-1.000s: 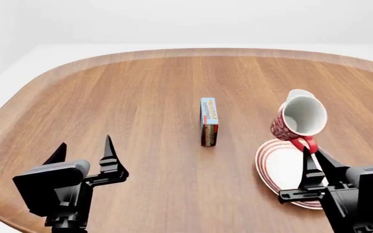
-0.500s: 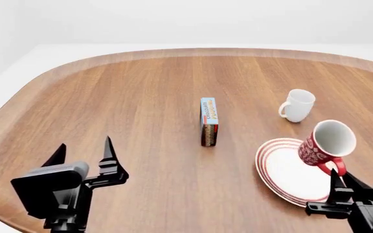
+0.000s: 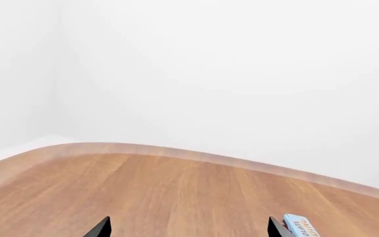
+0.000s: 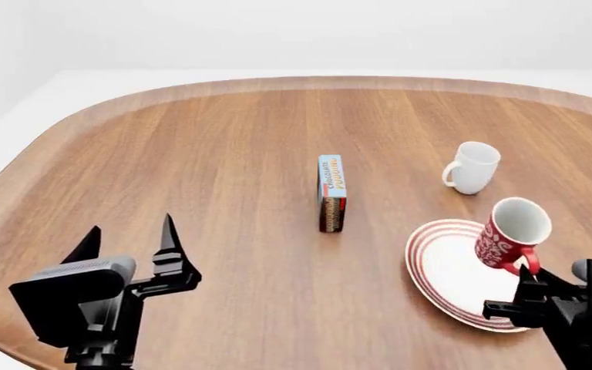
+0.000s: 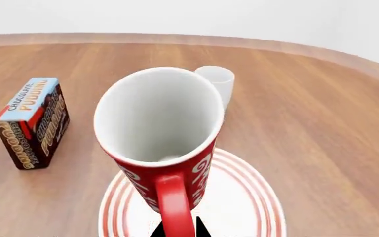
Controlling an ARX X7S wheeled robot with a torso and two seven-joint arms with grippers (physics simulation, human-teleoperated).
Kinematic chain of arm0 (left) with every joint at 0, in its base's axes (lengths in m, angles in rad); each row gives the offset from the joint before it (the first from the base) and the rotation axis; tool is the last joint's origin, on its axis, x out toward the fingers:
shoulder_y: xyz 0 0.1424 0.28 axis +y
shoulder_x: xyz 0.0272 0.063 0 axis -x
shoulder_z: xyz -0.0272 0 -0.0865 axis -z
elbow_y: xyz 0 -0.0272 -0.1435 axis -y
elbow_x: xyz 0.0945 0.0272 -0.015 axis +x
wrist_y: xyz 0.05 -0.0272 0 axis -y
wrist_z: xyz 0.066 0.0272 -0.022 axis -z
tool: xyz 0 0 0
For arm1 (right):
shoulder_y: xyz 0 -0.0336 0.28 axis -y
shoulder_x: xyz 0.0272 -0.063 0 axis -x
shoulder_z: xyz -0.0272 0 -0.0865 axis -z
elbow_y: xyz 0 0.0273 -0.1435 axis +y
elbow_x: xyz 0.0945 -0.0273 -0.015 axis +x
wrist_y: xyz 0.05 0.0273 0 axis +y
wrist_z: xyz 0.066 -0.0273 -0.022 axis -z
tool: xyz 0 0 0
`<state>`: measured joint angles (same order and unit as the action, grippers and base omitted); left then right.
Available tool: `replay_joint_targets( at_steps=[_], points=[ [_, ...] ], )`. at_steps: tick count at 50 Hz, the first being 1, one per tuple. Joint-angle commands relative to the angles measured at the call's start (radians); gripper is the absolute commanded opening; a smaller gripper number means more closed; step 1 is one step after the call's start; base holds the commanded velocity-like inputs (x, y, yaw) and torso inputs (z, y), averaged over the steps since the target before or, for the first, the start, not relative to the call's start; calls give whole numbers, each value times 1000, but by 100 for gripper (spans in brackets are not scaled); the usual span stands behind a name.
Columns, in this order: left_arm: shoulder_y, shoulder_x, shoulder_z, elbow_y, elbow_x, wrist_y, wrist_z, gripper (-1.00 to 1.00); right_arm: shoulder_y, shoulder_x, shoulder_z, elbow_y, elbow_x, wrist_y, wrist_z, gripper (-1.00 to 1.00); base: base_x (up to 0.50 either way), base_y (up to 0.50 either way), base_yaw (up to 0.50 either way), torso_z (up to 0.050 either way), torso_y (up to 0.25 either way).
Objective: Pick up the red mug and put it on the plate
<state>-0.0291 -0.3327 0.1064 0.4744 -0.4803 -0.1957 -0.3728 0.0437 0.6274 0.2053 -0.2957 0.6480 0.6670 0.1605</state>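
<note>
**Red mug held over the plate**

Red ceramic fills my right wrist view: the red mug (image 5: pixel 163 143) hangs tilted above the plate (image 4: pixel 445 281) near the table's (image 4: pixel 224 154) right front edge, my right pincer (image 4: pixel 527 289) pinching its handle. My left pincer (image 4: pixel 126 243) hovers spread near the front left edge. A chocolate pudding box (image 4: pixel 331 193) stands mid-table, a white mug (image 4: pixel 471 167) behind the plate.

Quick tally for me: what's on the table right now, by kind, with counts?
Mugs: 2, the red mug held by its handle in the right gripper over the plate, and a white mug
Plates: 1, the plate
Boxes: 1, a chocolate pudding box
Total: 4
</note>
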Motion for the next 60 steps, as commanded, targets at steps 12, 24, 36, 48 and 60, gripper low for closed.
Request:
replay_joint_targets(
  at_steps=[12,24,36,48,60],
  points=[
    [7,-8,4,11,-4,3,-8,100,251,-23,-205,251,-135,6,-20,-100,0,0,0,0,1],
    [14,-17,-7,33,-20,-1,-17,100,297,-64,-252,395,-172,-55,-52,-100,0,0,0,0,0],
    [14,-22,-7,40,-26,-3,-22,100,308,-75,-263,478,-185,-69,-59,-100,0,0,0,0,0],
    [9,-27,-9,45,-36,-9,-29,100,342,-96,-284,572,-204,-92,-71,-100,0,0,0,0,1],
    [8,-32,-12,52,-44,-11,-33,100,371,-104,-301,629,-209,-73,-78,-100,0,0,0,0,0]
  ],
)
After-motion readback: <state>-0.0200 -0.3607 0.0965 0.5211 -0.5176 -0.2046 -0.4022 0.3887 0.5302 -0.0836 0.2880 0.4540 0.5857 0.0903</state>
